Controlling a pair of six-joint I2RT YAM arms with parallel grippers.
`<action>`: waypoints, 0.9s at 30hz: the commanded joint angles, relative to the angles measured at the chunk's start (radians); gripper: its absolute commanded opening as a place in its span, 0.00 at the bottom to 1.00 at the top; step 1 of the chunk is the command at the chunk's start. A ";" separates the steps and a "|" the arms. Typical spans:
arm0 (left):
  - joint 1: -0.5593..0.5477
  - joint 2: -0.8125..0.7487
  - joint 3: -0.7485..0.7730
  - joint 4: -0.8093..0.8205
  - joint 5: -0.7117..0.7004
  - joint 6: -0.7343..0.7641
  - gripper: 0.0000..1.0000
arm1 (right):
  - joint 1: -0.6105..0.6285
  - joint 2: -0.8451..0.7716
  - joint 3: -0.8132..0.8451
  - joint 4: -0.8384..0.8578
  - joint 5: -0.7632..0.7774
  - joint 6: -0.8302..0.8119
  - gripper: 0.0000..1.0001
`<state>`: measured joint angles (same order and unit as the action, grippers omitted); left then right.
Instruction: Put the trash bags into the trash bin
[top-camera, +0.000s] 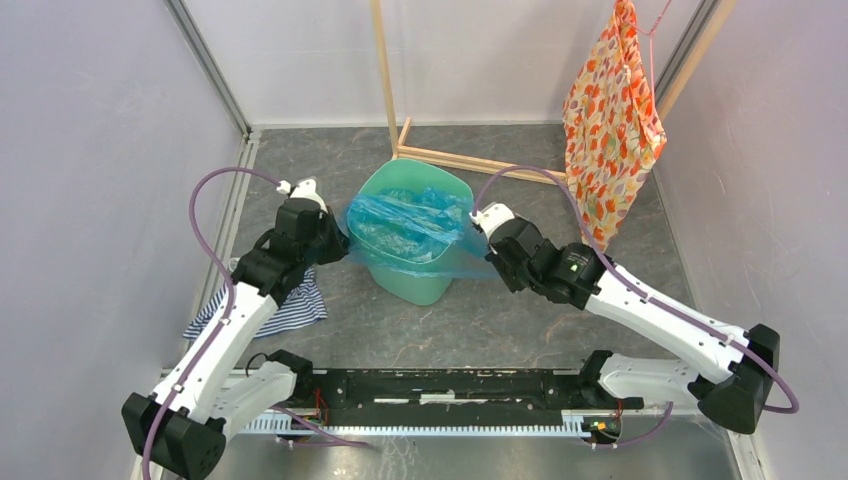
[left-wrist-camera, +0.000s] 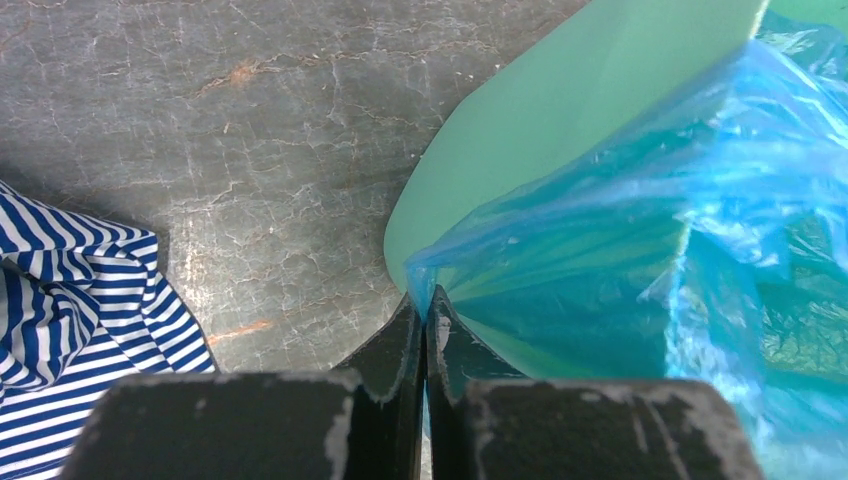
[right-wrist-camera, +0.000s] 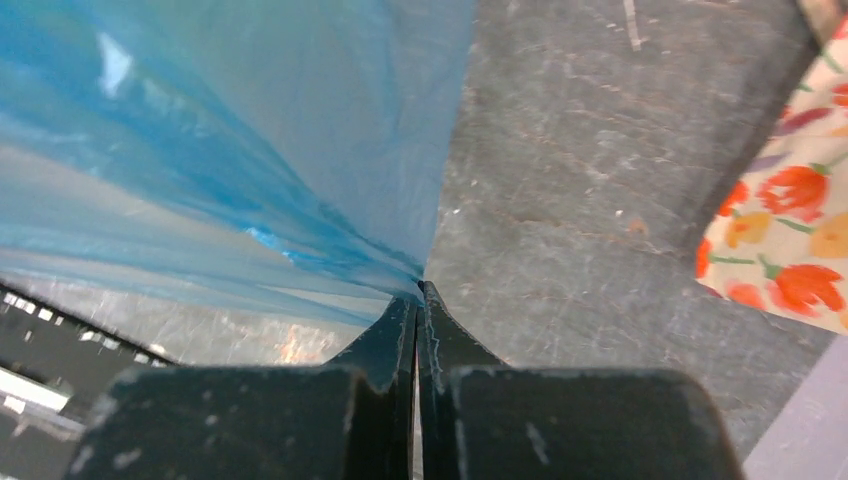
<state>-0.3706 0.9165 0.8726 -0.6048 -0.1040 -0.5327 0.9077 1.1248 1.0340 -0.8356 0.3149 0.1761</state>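
Both arms are on it together. The left gripper (left-wrist-camera: 425, 312) has its fingers pressed shut on a corner of the light-blue trash bag (top-camera: 408, 228), just outside the left rim of the mint-green trash bin (top-camera: 418, 286). The right gripper (right-wrist-camera: 420, 292) is clamped on the opposite edge, with the film gathering into pleats that run straight into its tips.

The bag lies stretched across the bin's mouth between the two wrists. Its crumpled middle sags down inside, and a flap hangs over the near-right rim and down the outer wall. So it's partly in and not yet seated.

Why hold it from both sides? My guess is that a film this thin collapses into a wad when held from one point, and pulling it taut over the opening lets the middle drop in. (The bin looks light, so an uneven tug could slide or tip it.)

The bin stands on the grey table (top-camera: 520, 320) midway between the arms, within reach of both. The striped cloth (left-wrist-camera: 70, 300) lies beside the left arm, well clear of the bin. The orange floral fabric (top-camera: 610, 130) hangs off to the right, apart from the action.
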 joint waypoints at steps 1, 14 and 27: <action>0.005 0.023 0.047 0.000 -0.026 -0.023 0.06 | 0.002 -0.022 0.025 0.075 0.192 0.044 0.02; 0.004 0.051 0.103 0.030 -0.032 -0.015 0.06 | 0.001 -0.106 0.166 0.118 0.030 -0.108 0.73; 0.005 0.059 0.114 0.035 -0.031 -0.010 0.06 | 0.016 -0.006 0.421 0.134 -0.136 -0.196 0.59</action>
<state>-0.3706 0.9703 0.9421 -0.5995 -0.1226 -0.5327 0.9089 1.0702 1.3655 -0.7395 0.2379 0.0334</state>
